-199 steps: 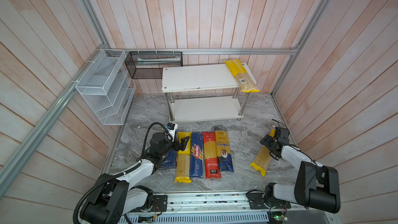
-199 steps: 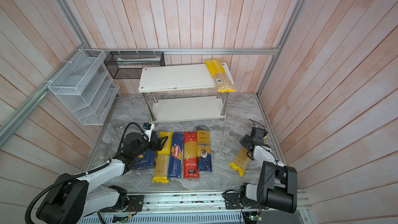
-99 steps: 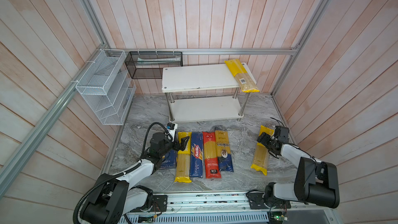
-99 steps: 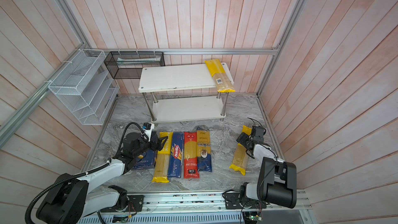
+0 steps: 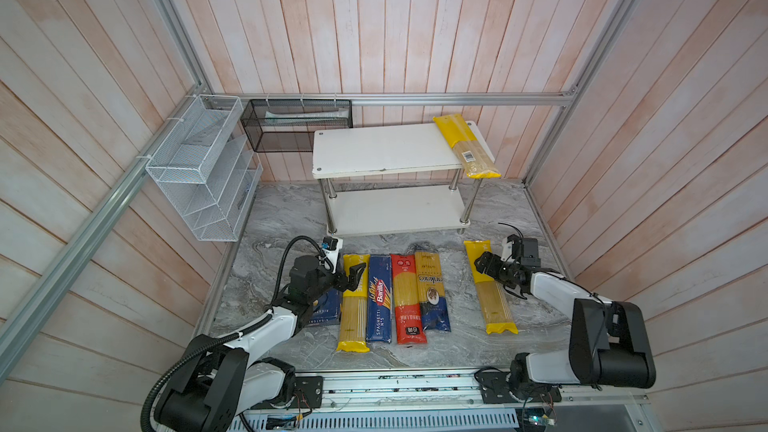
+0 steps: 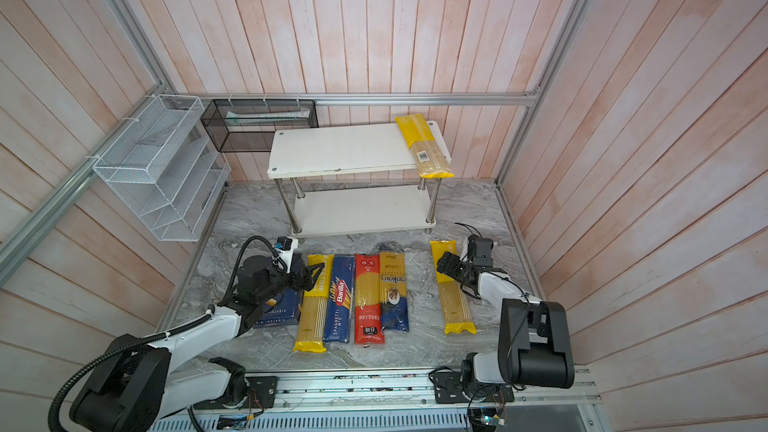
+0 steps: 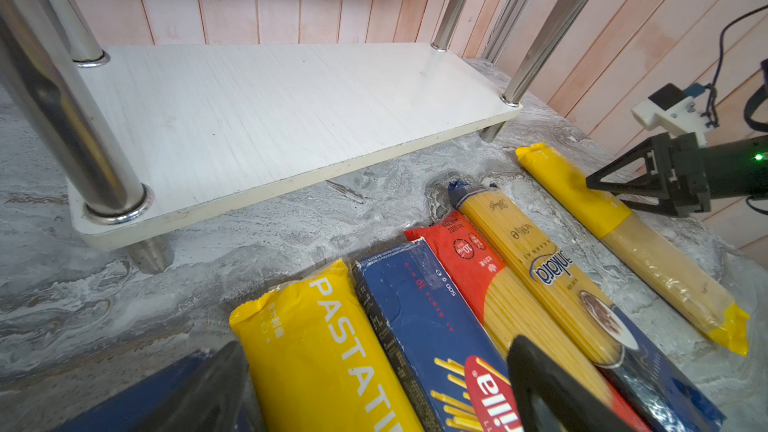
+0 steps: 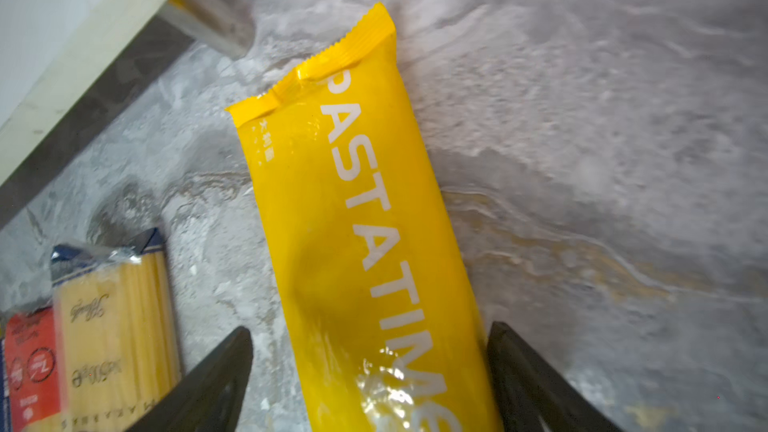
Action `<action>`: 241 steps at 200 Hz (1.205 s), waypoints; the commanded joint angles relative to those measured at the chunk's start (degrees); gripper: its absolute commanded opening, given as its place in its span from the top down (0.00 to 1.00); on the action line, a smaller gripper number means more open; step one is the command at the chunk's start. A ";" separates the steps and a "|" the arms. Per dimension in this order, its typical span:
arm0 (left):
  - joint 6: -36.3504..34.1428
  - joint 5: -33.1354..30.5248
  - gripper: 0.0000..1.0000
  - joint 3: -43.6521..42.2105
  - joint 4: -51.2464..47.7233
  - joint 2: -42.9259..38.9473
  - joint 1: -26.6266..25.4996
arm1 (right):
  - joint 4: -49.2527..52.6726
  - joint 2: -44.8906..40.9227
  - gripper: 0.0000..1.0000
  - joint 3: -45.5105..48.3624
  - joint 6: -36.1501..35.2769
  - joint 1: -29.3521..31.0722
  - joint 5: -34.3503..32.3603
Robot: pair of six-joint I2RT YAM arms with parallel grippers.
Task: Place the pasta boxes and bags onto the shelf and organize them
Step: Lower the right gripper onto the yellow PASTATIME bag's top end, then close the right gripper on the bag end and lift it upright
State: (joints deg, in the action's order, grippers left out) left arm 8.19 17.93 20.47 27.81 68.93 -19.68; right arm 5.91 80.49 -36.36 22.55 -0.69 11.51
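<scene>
White-board shelf (image 5: 374, 147) on chrome posts, upper centre of both top views: the top board carries one yellow-ended bag (image 5: 465, 145) at its right end, overhanging the front edge; the lower board is bare.

Grey marble floor (image 5: 270, 251), lower centre, holds a close row. From left to right:
- wide blue box (image 5: 330, 313), partly under the left arm
- second yellow bag (image 5: 352, 305)
- narrow blue box (image 5: 379, 305)
- red bag (image 5: 407, 301)
- beige-and-navy bag (image 5: 432, 288)

Lone yellow bag (image 8: 353, 209): right of the row and apart from it, flat on the floor.

Right gripper (image 8: 370, 328): jaws wide, straddling the lone yellow bag's printed end, not clamped.

Left gripper (image 6: 313, 272): jaws apart, empty, poised above the row's left end.

Step in hand, by judgement: pickup of the lone yellow bag, with one item of seven shelved. The next move calls for lowering, closing across the bag's width, then a level lift to the shelf.
</scene>
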 commanded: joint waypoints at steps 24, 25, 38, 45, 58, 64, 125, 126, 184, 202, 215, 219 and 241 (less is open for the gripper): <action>-0.56 -0.22 0.00 1.26 -0.39 -0.63 -0.35 | 10.13 -0.04 0.10 -4.35 -8.48 4.95 -11.75; -0.55 -0.20 0.00 1.29 -0.35 -0.59 -0.35 | 10.15 -0.05 0.10 -4.34 -8.57 5.06 -11.89; -0.47 -0.11 0.01 1.33 -0.30 -0.45 -0.36 | 10.35 0.01 0.10 -4.54 -9.73 7.21 -14.11; -0.54 -0.08 0.00 1.39 -0.26 -0.29 -0.36 | 10.81 0.40 0.10 -4.79 -10.19 8.37 -15.17; -0.54 -0.01 0.00 1.50 -0.38 -0.11 -0.36 | 11.92 1.51 0.10 -5.51 -11.11 9.74 -16.25; -0.54 -0.03 0.00 1.50 -0.39 -0.14 -0.40 | 12.46 2.04 0.10 -5.89 -11.73 10.01 -16.47; -0.56 -0.13 0.00 1.24 -0.48 -0.74 -0.44 | 15.17 5.83 0.09 -8.83 -11.56 10.10 -19.15; -0.55 -0.15 0.00 1.24 -0.48 -0.73 -0.40 | 15.13 5.91 0.09 -8.87 -11.56 10.09 -19.11; -0.63 -0.48 0.00 1.16 -0.53 -0.95 -0.49 | 15.59 9.88 0.09 -10.42 -13.21 10.83 -16.36; -0.74 -0.73 0.00 1.25 -0.70 -0.99 -0.52 | 15.83 10.98 0.09 -10.97 -14.15 10.80 -14.30; -0.71 -0.86 0.00 1.22 -0.61 -0.91 -0.53 | 15.77 11.67 0.09 -11.18 -14.72 10.80 -12.72; -0.71 -0.88 0.00 1.24 -0.73 -0.88 -0.47 | 15.85 12.05 0.09 -11.26 -14.64 10.84 -12.98; -0.79 -0.84 0.00 1.24 -0.82 -0.98 -0.53 | 16.86 14.07 0.08 -12.27 -13.95 10.74 -15.42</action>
State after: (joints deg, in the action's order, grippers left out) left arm 8.16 17.52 20.47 27.77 68.86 -19.94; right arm 19.84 91.68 -47.20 9.02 9.93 -3.11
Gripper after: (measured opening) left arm 0.995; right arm 0.915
